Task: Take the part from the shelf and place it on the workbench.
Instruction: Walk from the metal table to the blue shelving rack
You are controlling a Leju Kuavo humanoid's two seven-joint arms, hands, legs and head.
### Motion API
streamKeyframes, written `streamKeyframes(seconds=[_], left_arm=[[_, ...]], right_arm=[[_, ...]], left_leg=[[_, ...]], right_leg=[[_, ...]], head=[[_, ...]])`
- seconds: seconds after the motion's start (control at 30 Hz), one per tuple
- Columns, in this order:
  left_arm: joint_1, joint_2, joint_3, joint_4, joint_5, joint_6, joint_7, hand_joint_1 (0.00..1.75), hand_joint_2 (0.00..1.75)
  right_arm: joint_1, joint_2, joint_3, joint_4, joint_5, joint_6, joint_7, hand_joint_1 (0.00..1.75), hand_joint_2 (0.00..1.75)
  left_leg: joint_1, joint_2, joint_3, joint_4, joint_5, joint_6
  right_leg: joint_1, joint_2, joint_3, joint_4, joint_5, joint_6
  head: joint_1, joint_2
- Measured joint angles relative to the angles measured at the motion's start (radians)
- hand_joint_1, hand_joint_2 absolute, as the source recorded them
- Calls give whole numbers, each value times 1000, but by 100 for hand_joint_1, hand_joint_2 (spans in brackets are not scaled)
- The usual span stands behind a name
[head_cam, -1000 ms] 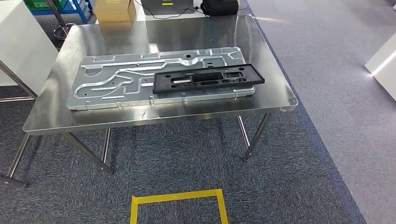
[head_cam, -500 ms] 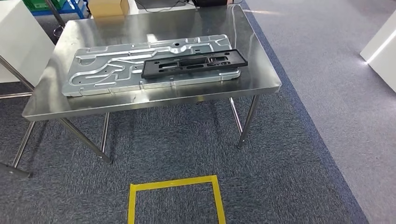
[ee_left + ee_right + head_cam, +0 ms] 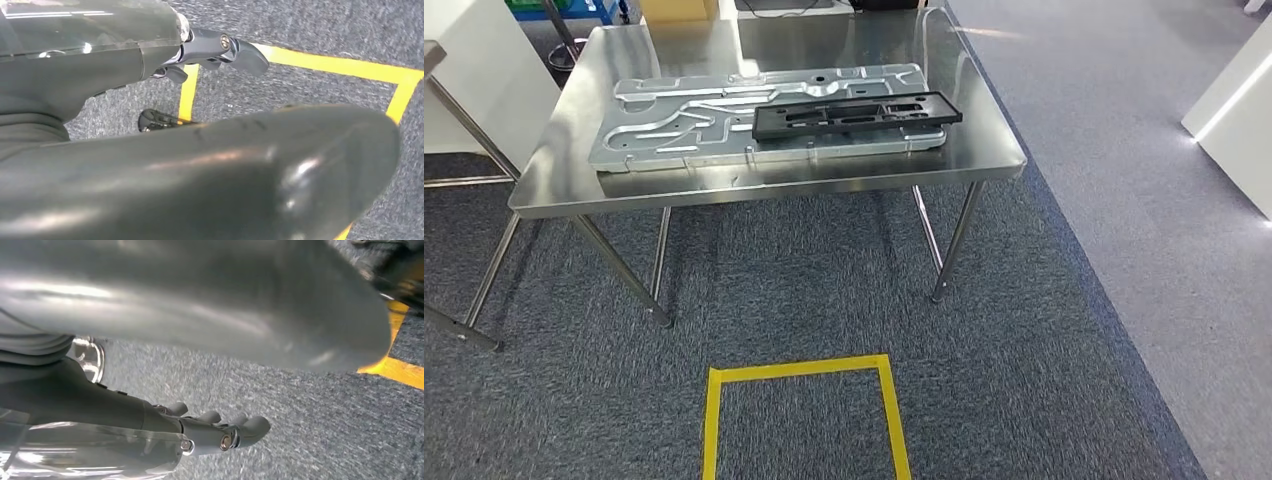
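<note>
- A stainless steel workbench [image 3: 754,185] stands on grey-blue carpet [image 3: 804,290], seen from above and in front by the head camera.
- A large silver stamped metal panel [image 3: 684,125] lies flat on the benchtop, covering much of its middle.
- The part [image 3: 856,112], a long black plastic frame with rectangular cut-outs, lies flat on top of the silver panel, toward the panel's right end and near the bench's front edge.
- On the floor in front of the bench, yellow tape [image 3: 799,372] marks out a square outline on the carpet.
- A white cabinet [image 3: 484,90] stands to the left of the bench, and another white unit [image 3: 1239,110] sits at the far right on a paler strip of floor.
- At the back edge of the bench a brown cardboard box [image 3: 679,9] is partly visible.
- The left hand [image 3: 220,50] hangs over the carpet and the yellow tape in the left wrist view; it holds nothing, its dark fingers loosely extended.
- The right hand [image 3: 220,432] also hangs above the carpet in the right wrist view, grasping nothing, its fingers lying side by side and slightly curved.
- Both hands are well apart from the part and the bench.
</note>
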Motion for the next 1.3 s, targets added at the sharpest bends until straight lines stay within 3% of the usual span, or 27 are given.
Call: streamKeyframes(seconds=[0.03, 0.07, 0.13, 0.2, 0.23, 0.27, 0.33, 0.37, 0.47, 0.5, 0.53, 0.57, 0.63, 0.67, 0.73, 0.77, 0.83, 0.87, 0.9, 0.97, 1.0, 1.03, 1.1, 1.17, 1.23, 1.27, 1.3], left_arm=[[-1, 0, 0, 0, -2, -3, 0, 0, 0], [-3, 0, 0, 0, -4, -6, 0, 0, 0], [-6, 0, 0, 0, -9, -10, 1, 0, 0], [-8, 0, 0, 0, -13, -9, 3, 0, 0], [-9, 0, 0, 0, -15, -8, 5, 0, 0], [-10, 0, 0, 0, -17, -7, 8, 0, 0], [-10, 1, 0, 0, -20, -3, 15, 0, 0], [-9, 1, 0, 0, -21, -3, 20, 0, 0], [-5, 1, 0, 0, -27, 0, 31, 0, 0], [-5, 0, 0, 0, -28, 2, 33, 0, 0], [-6, 0, 0, 0, -29, 3, 35, 0, 0], [-7, 1, 0, 0, -30, 5, 36, 0, 0], [-9, 1, 0, 0, -32, 8, 37, 0, 0], [-11, 1, 0, 0, -33, 9, 38, 0, 0], [-16, 1, -1, 0, -36, 9, 38, 0, 0], [-18, 2, -1, 0, -38, 9, 37, 0, 0], [-17, 1, -1, 0, -39, 9, 36, 0, 0], [-16, 1, -1, 0, -40, 8, 36, 0, 0], [-16, 0, -1, 0, -41, 8, 35, 0, 0], [-17, 0, -1, 0, -43, 7, 34, 0, 0], [-17, 0, -1, 0, -45, 7, 34, 0, 0], [-17, 0, -1, 0, -46, 7, 33, 0, 0], [-18, 1, -1, 0, -47, 7, 34, 0, 0], [-19, 1, -1, 0, -47, 6, 37, 0, 0], [-20, 1, -1, 0, -48, 6, 40, 0, 0], [-21, 1, -1, 0, -48, 6, 42, 0, 0], [-22, 1, -1, 0, -48, 6, 43, 0, 0]], right_arm=[[-3, 1, 0, 0, 0, -5, -9, 0, 0], [-6, 2, 0, 0, 1, -9, -15, 0, 0], [-13, 5, 0, 0, 2, -12, -21, 0, 0], [-20, 9, 0, 0, 5, -7, -14, 0, 0], [-23, 11, 0, 0, 6, -1, -7, 0, 0], [-25, 13, 0, 0, 6, 5, 3, 0, 0], [-24, 15, 0, 1, 6, 18, 26, 0, 0], [-24, 16, 0, 1, 7, 24, 37, 0, 0], [-23, 16, -1, 2, 8, 39, 67, 0, 0], [-22, 16, -2, 2, 8, 42, 74, 0, 0], [-22, 16, -2, 2, 8, 44, 78, 0, 0], [-21, 16, -2, 2, 9, 46, 81, 0, 0], [-22, 16, -3, 2, 9, 52, 82, 0, 0], [-22, 17, -3, 2, 9, 55, 81, 0, 0], [-22, 18, -3, 2, 9, 56, 76, 0, 0], [-22, 18, -4, 2, 9, 55, 70, 0, 0], [-21, 18, -4, 2, 11, 51, 59, 0, 0], [-20, 19, -4, 2, 12, 49, 53, 0, 0], [-20, 19, -4, 2, 13, 48, 49, 0, 0], [-19, 20, -5, 2, 14, 46, 44, 0, 0], [-19, 21, -5, 2, 15, 46, 44, 0, 0], [-19, 22, -5, 2, 15, 46, 43, 0, 0], [-20, 22, -5, 2, 15, 47, 39, 0, 0], [-22, 22, -5, 2, 15, 52, 32, 0, 0], [-26, 21, -6, 1, 16, 60, 23, 0, 0], [-28, 20, -6, 0, 17, 63, 18, 0, 0], [-29, 19, -6, 0, 17, 66, 13, 0, 0]], left_leg=[[0, 0, -20, 8, 10, -1], [0, 1, -41, 17, 20, -4], [0, 1, -81, 39, 35, -10], [-2, 1, -110, 62, 48, -20], [-2, 1, -118, 68, 56, -26], [-2, 1, -124, 69, 65, -32], [2, -2, -136, 73, 67, -44], [4, -5, -146, 90, 41, -50], [11, -8, -185, 239, -107, -60], [12, -8, -191, 297, -134, -61], [12, -8, -187, 335, -134, -62], [12, -8, -169, 345, -111, -61], [12, -9, -87, 269, -51, -57], [11, -10, -26, 193, -45, -53], [7, -11, 69, 53, -73, -44], [4, -11, 89, 15, -85, -39], [5, -8, 80, 0, -76, -27], [6, -6, 70, -1, -65, -19], [8, -4, 58, -3, -52, -12], [6, -2, 27, 0, -28, -3], [4, -1, 11, 3, -16, -1], [2, -1, -7, 8, -4, -1], [1, 0, -46, 21, 15, -4], [-1, -1, -81, 39, 30, -10], [-3, 0, -105, 55, 43, -19], [-3, 0, -114, 60, 51, -24], [-2, 1, -121, 62, 61, -29]], right_leg=[[-2, 0, 2, 38, 8, 3], [-4, 0, 19, 46, 36, 5], [-9, 0, 100, -34, 86, 6], [-7, 1, 205, -182, 66, 0], [-4, 2, 236, -234, 48, -6], [0, 3, 247, -262, 38, -13], [1, -1, 229, -267, 54, -31], [0, -3, 218, -268, 66, -40], [2, -7, 173, -267, 103, -56], [3, -7, 155, -265, 115, -56], [4, -7, 136, -261, 127, -56], [5, -7, 116, -256, 139, -55], [5, -7, 81, -244, 158, -50], [6, -6, 68, -239, 166, -46], [7, -8, 54, -232, 183, -35], [7, -9, 51, -231, 192, -29], [5, -8, 44, -232, 204, -17], [4, -6, 38, -221, 186, -11], [3, -3, 28, -194, 148, -7], [0, -1, -1, -82, 40, 0], [0, -1, -12, -17, 5, 3], [0, -1, -16, 34, -3, 5], [-1, -1, 18, 46, 47, 5], [1, -1, 120, -67, 87, 0], [5, 0, 217, -209, 65, -10], [8, 1, 239, -250, 51, -15], [10, 1, 239, -267, 46, -21]], head=[[0, 0], [0, 0], [0, 0], [-1, 0], [-1, 0], [-2, 0], [-1, 0], [-2, 0], [-4, 0], [-5, 0], [-5, 0], [-5, 0], [-5, 0], [-5, 0], [-4, 0], [-4, 0], [-3, 0], [-2, 0], [-1, 0], [1, 0], [1, 0], [1, 0], [1, 0], [1, 0], [0, 0], [0, 0], [0, 0]])
